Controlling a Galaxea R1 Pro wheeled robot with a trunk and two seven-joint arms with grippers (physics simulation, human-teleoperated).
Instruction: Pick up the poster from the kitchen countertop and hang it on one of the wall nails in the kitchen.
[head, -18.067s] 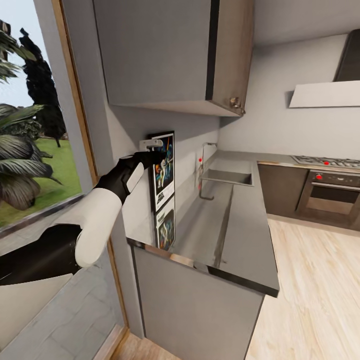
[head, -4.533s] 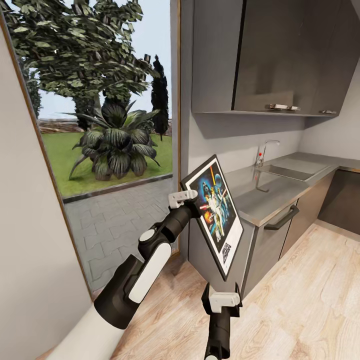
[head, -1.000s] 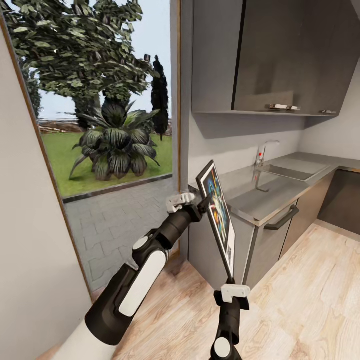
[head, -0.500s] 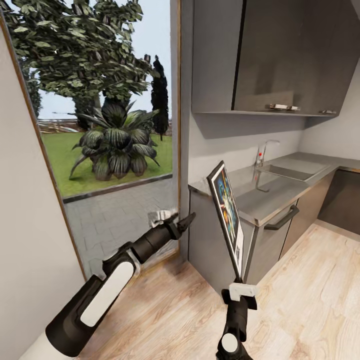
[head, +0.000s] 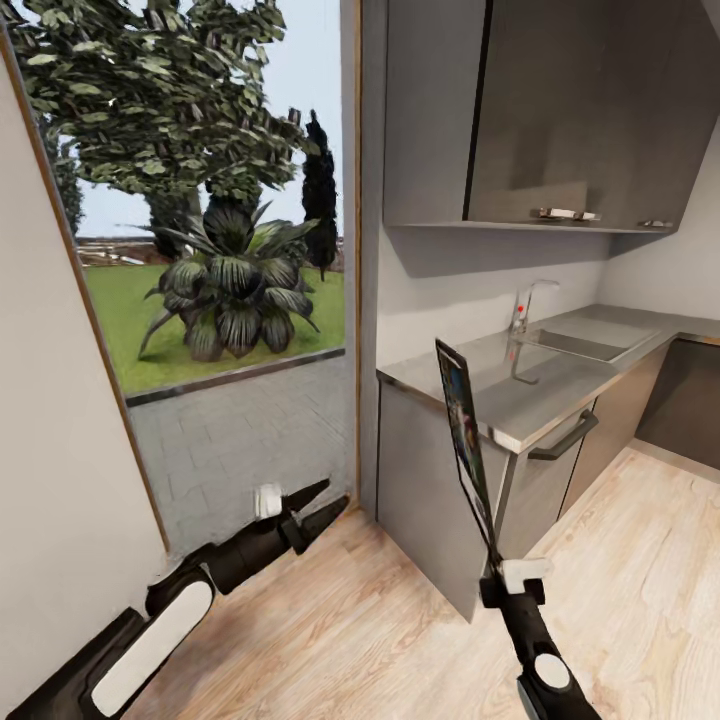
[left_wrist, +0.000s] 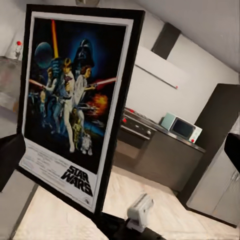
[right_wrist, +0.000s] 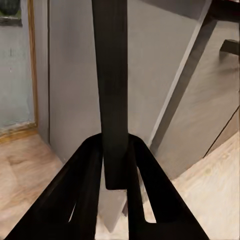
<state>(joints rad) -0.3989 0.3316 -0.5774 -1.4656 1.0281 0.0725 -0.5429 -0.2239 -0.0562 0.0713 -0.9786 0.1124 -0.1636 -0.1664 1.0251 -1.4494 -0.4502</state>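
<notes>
The poster (head: 463, 425) stands upright in the air in front of the cabinet end, nearly edge-on in the head view, a black-framed panel with blue artwork. My right gripper (head: 494, 568) is shut on its bottom edge from below; in the right wrist view the dark fingers (right_wrist: 89, 175) pinch the black frame (right_wrist: 112, 90). The left wrist view faces the poster's printed front (left_wrist: 75, 100). My left gripper (head: 333, 493) hangs low over the floor to the poster's left, open and holding nothing. The steel kitchen countertop (head: 545, 405) lies just behind the poster.
A sink (head: 585, 345) and chrome tap (head: 522, 305) sit in the countertop, under grey upper cabinets (head: 540, 110). A tall window (head: 220, 260) onto a garden is at left, beside a white wall (head: 50, 480). Wooden floor (head: 640, 560) stretches to the right.
My left gripper moved away from the poster's left edge and dropped down to the left. The right gripper now holds the poster alone, shifted right and turned edge-on.
</notes>
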